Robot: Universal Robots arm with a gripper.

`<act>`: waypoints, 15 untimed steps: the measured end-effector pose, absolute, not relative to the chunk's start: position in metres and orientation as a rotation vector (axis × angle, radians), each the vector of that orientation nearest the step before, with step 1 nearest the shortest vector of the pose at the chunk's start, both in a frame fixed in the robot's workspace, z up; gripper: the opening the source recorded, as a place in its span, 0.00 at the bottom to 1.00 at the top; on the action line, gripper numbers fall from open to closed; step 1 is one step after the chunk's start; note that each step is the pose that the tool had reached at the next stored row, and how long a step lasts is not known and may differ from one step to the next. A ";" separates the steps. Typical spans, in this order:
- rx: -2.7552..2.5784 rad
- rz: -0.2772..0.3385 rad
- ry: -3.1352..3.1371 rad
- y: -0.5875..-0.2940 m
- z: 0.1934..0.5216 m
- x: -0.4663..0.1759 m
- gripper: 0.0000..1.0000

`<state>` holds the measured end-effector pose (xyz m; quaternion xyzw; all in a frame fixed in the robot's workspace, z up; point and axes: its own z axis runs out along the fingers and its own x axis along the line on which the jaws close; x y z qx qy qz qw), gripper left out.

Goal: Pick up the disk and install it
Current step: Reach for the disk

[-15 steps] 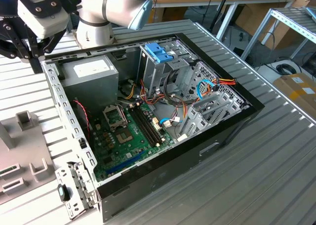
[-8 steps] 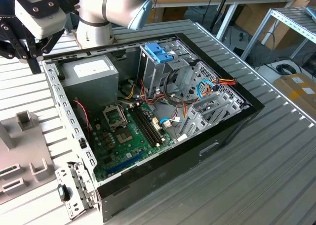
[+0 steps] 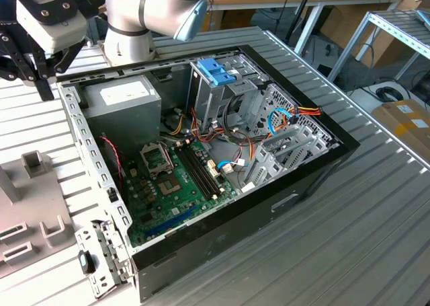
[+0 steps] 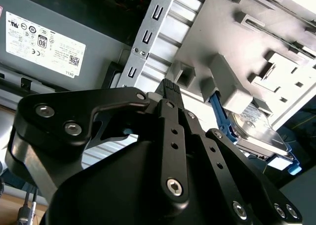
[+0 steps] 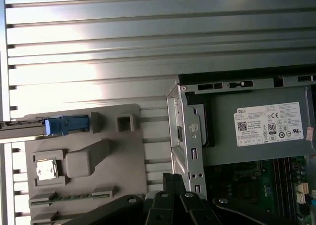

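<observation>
Second wrist view, disk [image 4: 254, 131] apart from jaws

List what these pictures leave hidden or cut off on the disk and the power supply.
Disk, second wrist view: partly covered by the gripper and a grey fixture block.
Disk, first wrist view: seen edge-on, face hidden; it runs off the picture's edge.
Power supply, first wrist view: cut off by the picture's edge.
</observation>
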<state>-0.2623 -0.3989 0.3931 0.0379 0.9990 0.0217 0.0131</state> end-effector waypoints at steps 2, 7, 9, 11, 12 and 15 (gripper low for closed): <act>0.118 0.068 3.112 -0.399 0.393 -0.263 0.11; 0.118 0.068 3.112 -0.399 0.393 -0.266 0.11; 0.118 0.068 3.112 -0.399 0.393 -0.267 0.11; 0.118 0.068 3.112 -0.399 0.393 -0.268 0.11; 0.118 0.068 3.113 -0.399 0.393 -0.268 0.11; 0.118 0.068 3.113 -0.399 0.393 -0.269 0.11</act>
